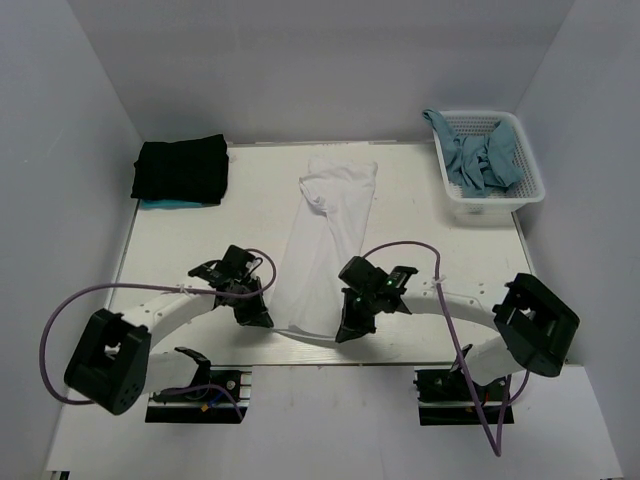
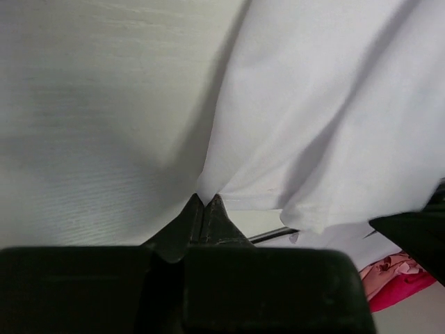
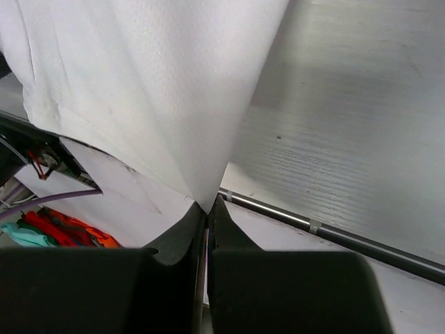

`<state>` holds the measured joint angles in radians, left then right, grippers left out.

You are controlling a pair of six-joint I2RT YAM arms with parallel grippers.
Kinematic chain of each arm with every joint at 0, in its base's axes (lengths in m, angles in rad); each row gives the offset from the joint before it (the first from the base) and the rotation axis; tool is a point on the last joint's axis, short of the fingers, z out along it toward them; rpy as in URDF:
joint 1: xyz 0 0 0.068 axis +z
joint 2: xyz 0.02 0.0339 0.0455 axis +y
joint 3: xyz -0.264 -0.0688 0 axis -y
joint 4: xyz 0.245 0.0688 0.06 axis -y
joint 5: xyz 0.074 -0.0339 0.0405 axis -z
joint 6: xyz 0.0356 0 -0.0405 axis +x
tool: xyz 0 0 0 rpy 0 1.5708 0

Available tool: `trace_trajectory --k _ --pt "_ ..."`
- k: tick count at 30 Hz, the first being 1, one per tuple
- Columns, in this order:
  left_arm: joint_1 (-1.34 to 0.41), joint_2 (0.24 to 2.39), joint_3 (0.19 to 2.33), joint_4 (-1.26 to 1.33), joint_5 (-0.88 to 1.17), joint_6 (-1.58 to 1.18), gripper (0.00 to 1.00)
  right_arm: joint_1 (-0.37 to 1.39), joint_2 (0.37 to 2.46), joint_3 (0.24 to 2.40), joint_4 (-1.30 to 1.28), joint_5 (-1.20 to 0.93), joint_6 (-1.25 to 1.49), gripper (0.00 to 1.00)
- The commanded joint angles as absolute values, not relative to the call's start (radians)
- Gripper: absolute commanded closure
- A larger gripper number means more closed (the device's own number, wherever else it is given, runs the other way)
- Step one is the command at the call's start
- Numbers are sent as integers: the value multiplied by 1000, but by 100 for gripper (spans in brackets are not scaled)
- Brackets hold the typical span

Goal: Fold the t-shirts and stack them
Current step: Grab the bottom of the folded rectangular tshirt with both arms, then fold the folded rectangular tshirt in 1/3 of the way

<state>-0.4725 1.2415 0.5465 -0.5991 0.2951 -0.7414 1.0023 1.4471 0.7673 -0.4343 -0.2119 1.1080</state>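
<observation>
Left end effector [image 2: 203, 200], right end effector [image 3: 208, 203] pinch white t-shirt [image 1: 330, 235] hem; overhead seemingly obscured.

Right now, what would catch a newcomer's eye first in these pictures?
The long white cotton t-shirt lies down the middle of the table, its near corners pinched by the left claw and right claw. A folded black cotton t-shirt sits far left; a white plastic basket of blue-grey cloths stands far right.
</observation>
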Motion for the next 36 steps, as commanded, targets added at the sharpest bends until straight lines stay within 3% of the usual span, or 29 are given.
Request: trace_trajectory --k 1,10,17,22,36 --pt "-474 1152 541 -641 272 -738 100 1017 1446 758 -452 -206 1056 100" --pt "-474 1170 630 -635 343 -729 100 1006 1493 893 -587 -98 1034 100" --pt "-451 1399 967 -712 233 -707 100 902 1525 1006 -641 -5 1009 100" --pt "-451 1589 1162 -762 164 -678 100 784 1629 1253 -725 72 887 100" --pt "-391 1994 1703 -804 121 -637 100 517 1962 1672 -793 -51 598 100"
